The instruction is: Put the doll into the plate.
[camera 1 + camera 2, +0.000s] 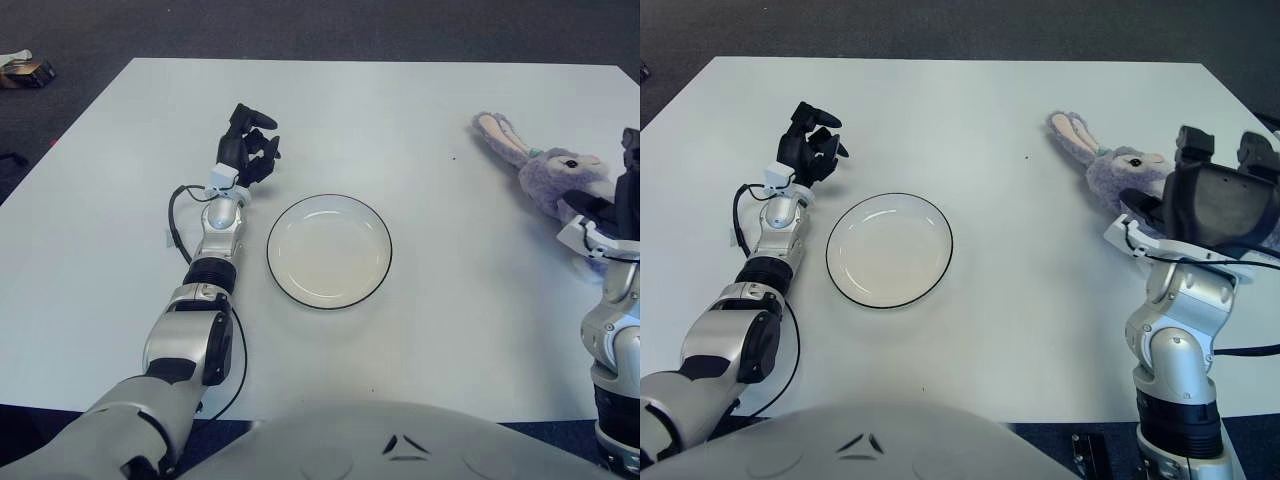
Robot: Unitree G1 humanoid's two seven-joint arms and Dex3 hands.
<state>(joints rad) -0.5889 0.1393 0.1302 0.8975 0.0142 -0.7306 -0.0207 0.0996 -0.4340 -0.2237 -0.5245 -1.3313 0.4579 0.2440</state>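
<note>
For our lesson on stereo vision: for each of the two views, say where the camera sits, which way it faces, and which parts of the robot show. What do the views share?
Left eye view: on the head, facing forward and down at the white table; shows the left hand and arm beside the plate, the chest, and the right arm at the frame's edge.
Right eye view: slightly to the right, same direction; the right hand shows fully, over the doll.
Shared: table, plate, doll, left hand.

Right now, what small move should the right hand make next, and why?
Probably lower the open right hand to the doll. The hand shows over its body with fingers spread, nothing held, and the plate is empty. The left hand shows left of the plate.
</note>
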